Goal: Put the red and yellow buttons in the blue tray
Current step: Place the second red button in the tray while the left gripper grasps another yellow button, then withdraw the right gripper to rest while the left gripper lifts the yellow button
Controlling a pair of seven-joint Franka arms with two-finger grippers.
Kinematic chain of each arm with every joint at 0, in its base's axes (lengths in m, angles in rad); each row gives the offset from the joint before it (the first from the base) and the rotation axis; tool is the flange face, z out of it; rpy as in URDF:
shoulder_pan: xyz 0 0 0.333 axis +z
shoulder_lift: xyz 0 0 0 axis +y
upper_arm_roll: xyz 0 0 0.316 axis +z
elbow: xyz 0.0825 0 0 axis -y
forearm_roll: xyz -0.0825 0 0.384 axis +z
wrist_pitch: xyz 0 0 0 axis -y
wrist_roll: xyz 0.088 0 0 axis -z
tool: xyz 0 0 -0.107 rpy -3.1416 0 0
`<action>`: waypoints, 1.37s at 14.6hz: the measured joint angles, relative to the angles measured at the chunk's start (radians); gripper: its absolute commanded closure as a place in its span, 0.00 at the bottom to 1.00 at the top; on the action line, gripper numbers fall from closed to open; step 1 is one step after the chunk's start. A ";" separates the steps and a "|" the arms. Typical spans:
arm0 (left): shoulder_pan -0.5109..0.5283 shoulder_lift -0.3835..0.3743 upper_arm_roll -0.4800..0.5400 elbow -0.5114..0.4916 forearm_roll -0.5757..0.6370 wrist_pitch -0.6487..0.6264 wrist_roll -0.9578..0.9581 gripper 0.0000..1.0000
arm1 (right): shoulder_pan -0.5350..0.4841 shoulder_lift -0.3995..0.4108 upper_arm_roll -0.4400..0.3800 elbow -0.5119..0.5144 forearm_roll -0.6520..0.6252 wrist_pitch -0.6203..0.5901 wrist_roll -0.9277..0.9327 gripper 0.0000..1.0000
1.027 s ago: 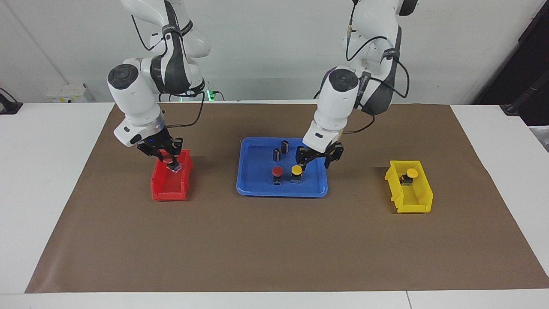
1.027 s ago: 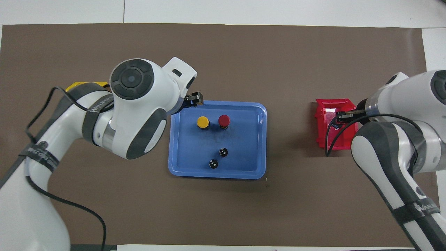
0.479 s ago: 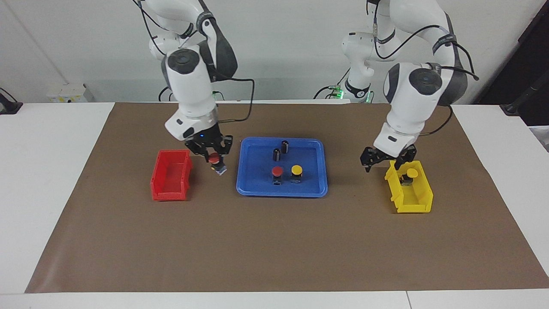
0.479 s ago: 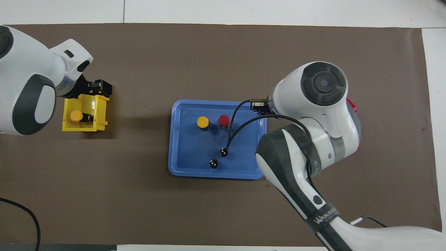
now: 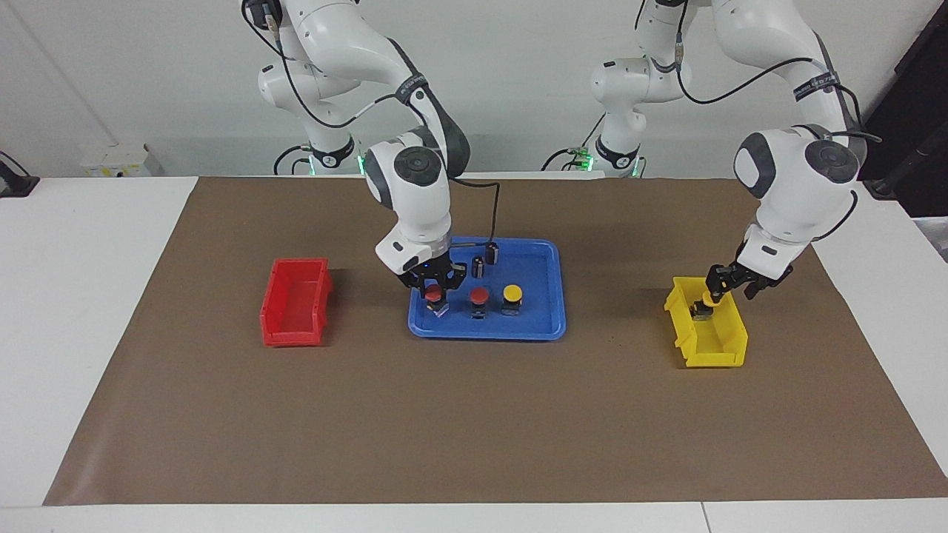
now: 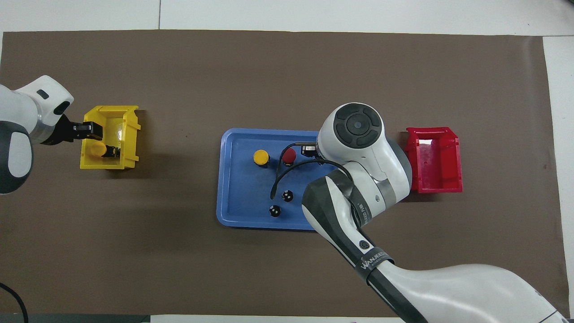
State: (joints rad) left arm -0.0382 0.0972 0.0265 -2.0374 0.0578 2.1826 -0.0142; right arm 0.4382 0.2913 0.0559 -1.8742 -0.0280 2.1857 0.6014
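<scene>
Moved since a second ago: right gripper (image 5: 437, 295) from red bin (image 5: 295, 302) to over blue tray (image 5: 544, 326), jaws clamped on red button (image 5: 433, 297). Left gripper (image 5: 720, 292) gone from tray to yellow bin (image 5: 711, 340), jaws open above yellow button (image 6: 97, 148) inside. Red button in tray (image 5: 479, 297) and yellow button in tray (image 5: 512, 294) side by side, two dark cylinders (image 5: 485, 259) nearer robots.
</scene>
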 measured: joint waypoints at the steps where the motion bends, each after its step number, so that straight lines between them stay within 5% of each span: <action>1: 0.001 -0.010 -0.002 -0.030 0.000 0.022 0.000 0.30 | 0.000 -0.004 -0.001 -0.012 0.000 0.012 0.000 0.35; 3: 0.008 -0.022 -0.001 -0.075 0.000 0.061 0.000 0.33 | 0.000 -0.010 0.000 -0.031 0.000 0.028 0.000 0.00; 8: 0.008 -0.031 -0.007 -0.108 -0.001 0.104 0.000 0.36 | -0.029 -0.035 -0.016 0.043 -0.006 -0.046 0.000 0.00; 13: 0.005 -0.031 -0.016 -0.128 -0.001 0.142 0.000 0.37 | -0.227 -0.115 -0.024 0.234 -0.012 -0.302 -0.111 0.00; 20: 0.007 -0.031 -0.012 -0.130 -0.001 0.156 0.000 0.37 | -0.468 -0.314 -0.028 0.262 -0.014 -0.588 -0.465 0.00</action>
State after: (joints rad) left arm -0.0314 0.0662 0.0144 -2.1675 0.0571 2.3390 -0.0143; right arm -0.0297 -0.0226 0.0278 -1.6121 -0.0421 1.5975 0.1364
